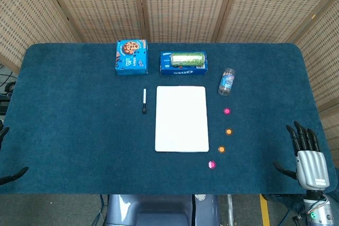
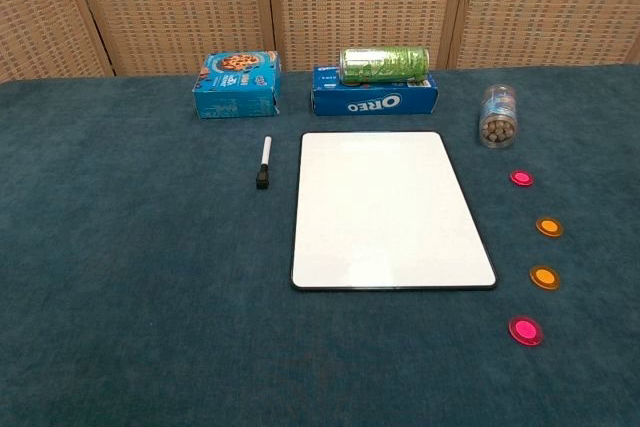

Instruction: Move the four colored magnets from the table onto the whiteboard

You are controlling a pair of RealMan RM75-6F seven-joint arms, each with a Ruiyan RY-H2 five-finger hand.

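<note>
A white whiteboard (image 1: pixel 181 118) (image 2: pixel 388 209) lies flat at the table's middle with nothing on it. To its right, in a line, lie a pink magnet (image 1: pixel 227 111) (image 2: pixel 521 178), an orange magnet (image 1: pixel 229 131) (image 2: pixel 549 227), a second orange magnet (image 1: pixel 221 149) (image 2: pixel 545 277) and a second pink magnet (image 1: pixel 212 165) (image 2: pixel 525 331). My right hand (image 1: pixel 306 154) hovers at the table's near right edge, fingers apart and empty, well right of the magnets. Of my left hand (image 1: pixel 6 162) only dark fingertips show at the left frame edge. The chest view shows neither hand.
A black-capped marker (image 1: pixel 144 100) (image 2: pixel 264 163) lies left of the board. Behind it stand a blue cookie box (image 1: pixel 131 56) (image 2: pixel 237 84), an Oreo box (image 1: pixel 183 65) (image 2: pixel 373 99) with a green can (image 1: pixel 187 58) (image 2: pixel 384 64) on top, and a clear jar (image 1: pixel 226 82) (image 2: pixel 497 116) lying on its side.
</note>
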